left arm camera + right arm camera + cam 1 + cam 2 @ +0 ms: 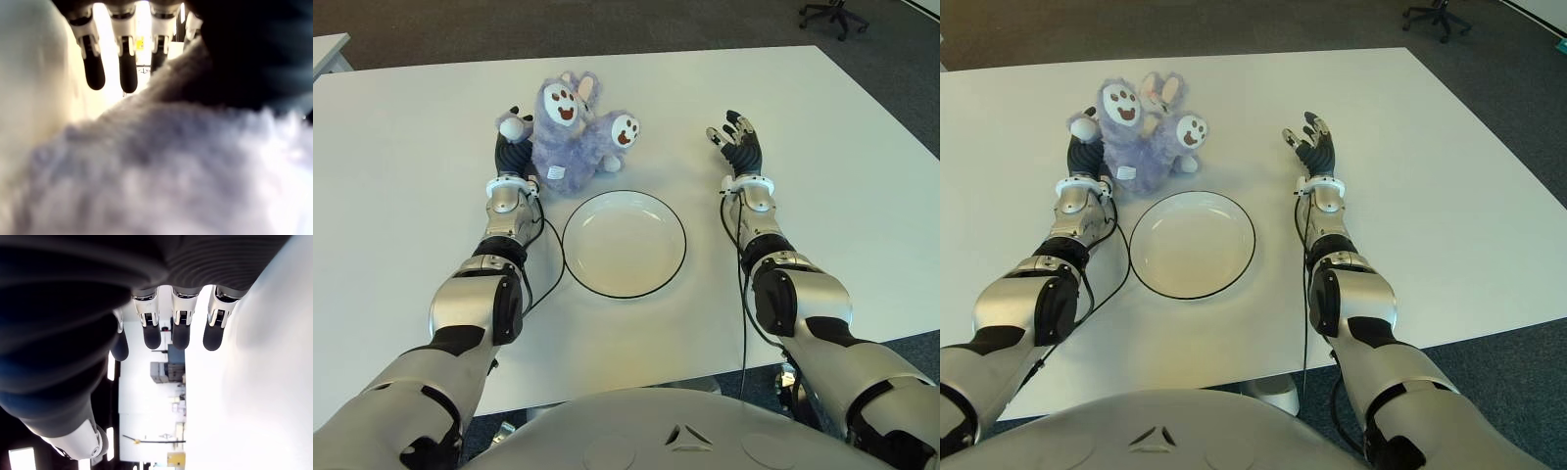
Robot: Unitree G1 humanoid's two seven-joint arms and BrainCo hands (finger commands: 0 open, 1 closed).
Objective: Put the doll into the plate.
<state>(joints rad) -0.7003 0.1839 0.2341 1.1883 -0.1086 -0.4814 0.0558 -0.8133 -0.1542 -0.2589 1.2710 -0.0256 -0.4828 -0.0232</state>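
Purple plush doll (570,132) presses against the left hand (514,149), fingers (93,73) apart; grasp pending, then plate (625,244).

Our left hand (514,147) presses against the purple doll (570,132), which blocks its inner side; bare table (401,147) lies open on its outer side. Closer to us and inward of the hand, the plate (624,244) sits unobstructed. Around our open right hand (738,142), we see clear table everywhere.

Doll (566,137) behind the plate (624,244) toward its left, left robot hand (513,147) against it, right robot hand (737,143) apart.
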